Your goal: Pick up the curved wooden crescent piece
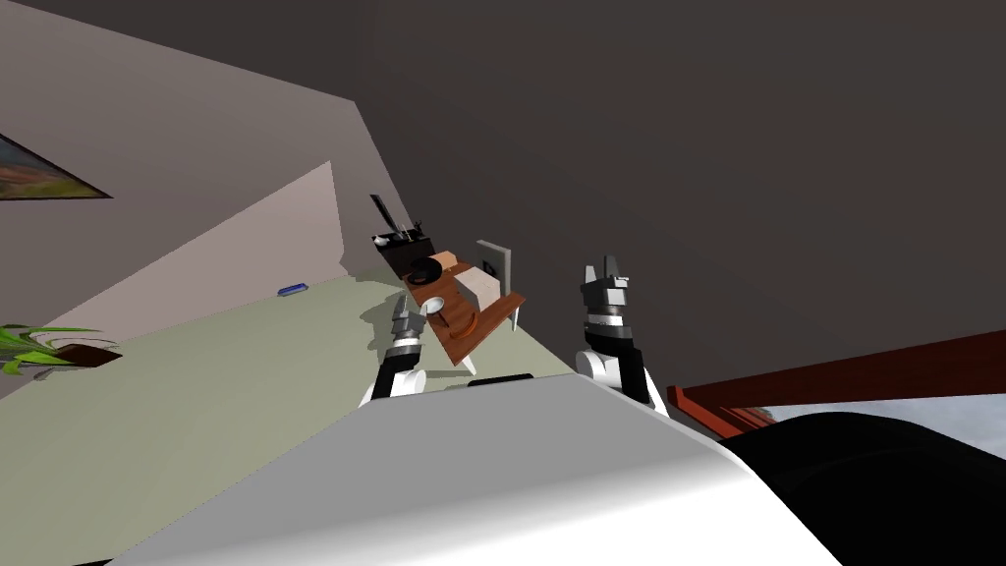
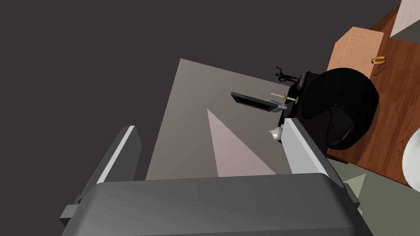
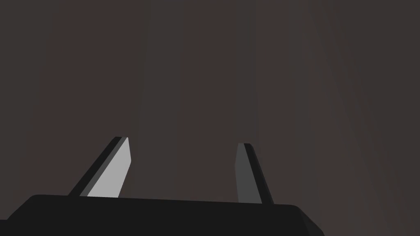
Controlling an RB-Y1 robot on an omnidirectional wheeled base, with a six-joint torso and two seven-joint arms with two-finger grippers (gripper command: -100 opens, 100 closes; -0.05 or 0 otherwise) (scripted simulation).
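A small brown table (image 1: 488, 316) stands ahead of me by the dark wall. The curved wooden crescent (image 1: 471, 328) lies near its front edge, beside a white bowl (image 1: 433, 307). My left gripper (image 1: 403, 317) hangs open just left of the table, level with the bowl and apart from the crescent. In the left wrist view its open gripper (image 2: 211, 151) holds nothing, and the table (image 2: 393, 106) lies off to one side with a black curved cushion (image 2: 342, 102) on it. My right gripper (image 1: 607, 276) is raised right of the table, and its open gripper (image 3: 183, 164) faces the dark wall.
On the table also sit a tan box (image 1: 444, 259), a beige block (image 1: 478, 287) and a black ring shape (image 1: 424, 272). A black stand (image 1: 401, 248) with small items is behind it. A potted plant (image 1: 44, 349) stands far left, a red-brown frame (image 1: 845, 378) at right.
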